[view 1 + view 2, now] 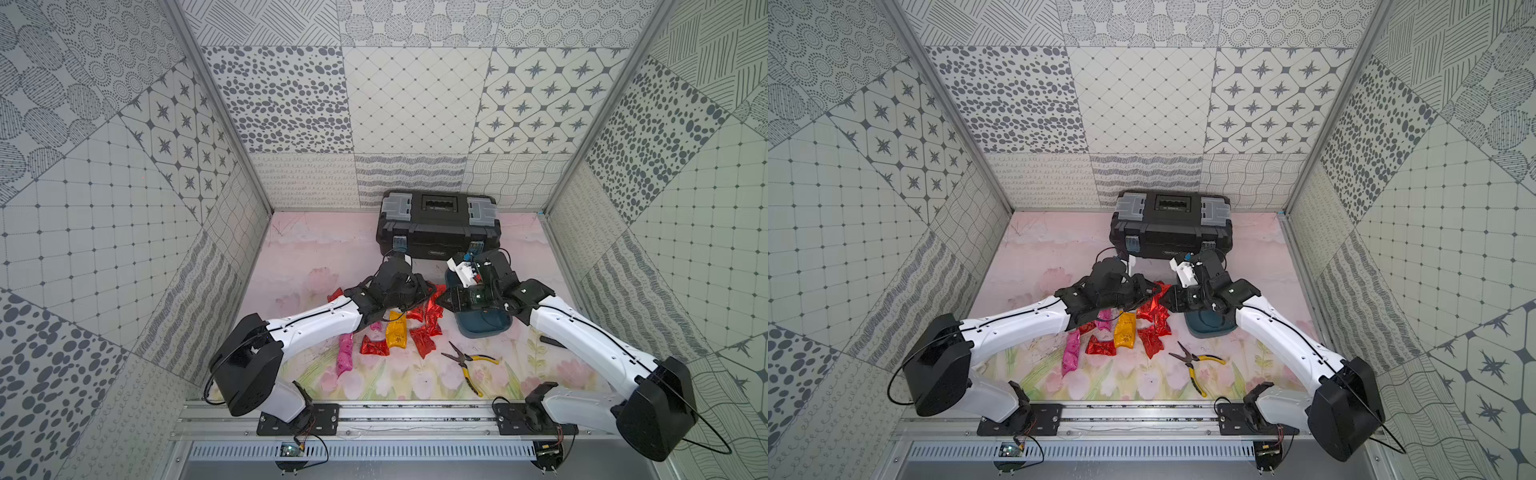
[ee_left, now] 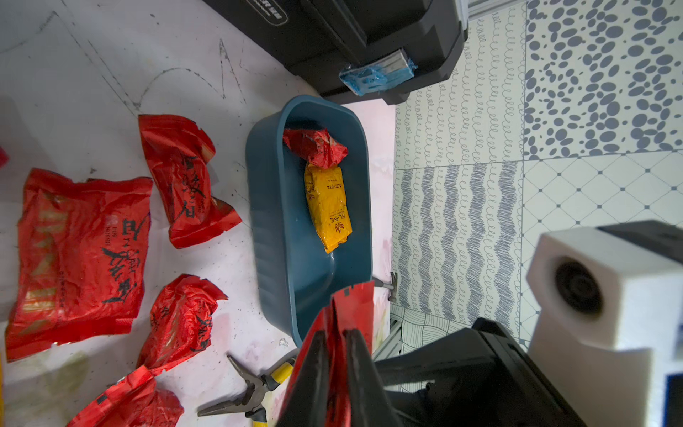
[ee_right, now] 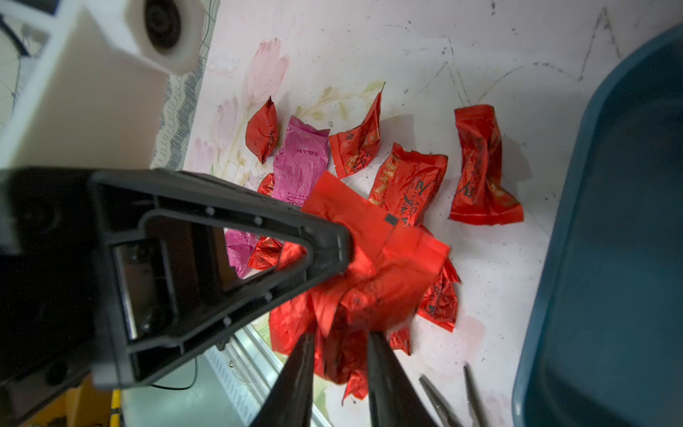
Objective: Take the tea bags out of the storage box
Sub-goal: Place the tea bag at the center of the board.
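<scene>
The left arm and right arm lean in from the near rail, elbows out, and their wrists meet over the middle of the mat. The left gripper is pinched tight on one end of a red bag, which hangs clear of the mat. The right gripper faces it at the bag's other end. Its jaws are parted with crumpled foil between them, and I cannot tell whether they press it.

Nearest the rail lie the pliers, handles spread. Just past them, loose tea bags are scattered on the mat under the left wrist. Most are red, with two pink ones and a yellow one.

Beside that pile, to the robot's right, sits the box. The right wrist covers most of it in both top views. The left wrist view shows a red sachet and a yellow sachet inside it, touching end to end.

The toolbox stands shut against the far wall.
</scene>
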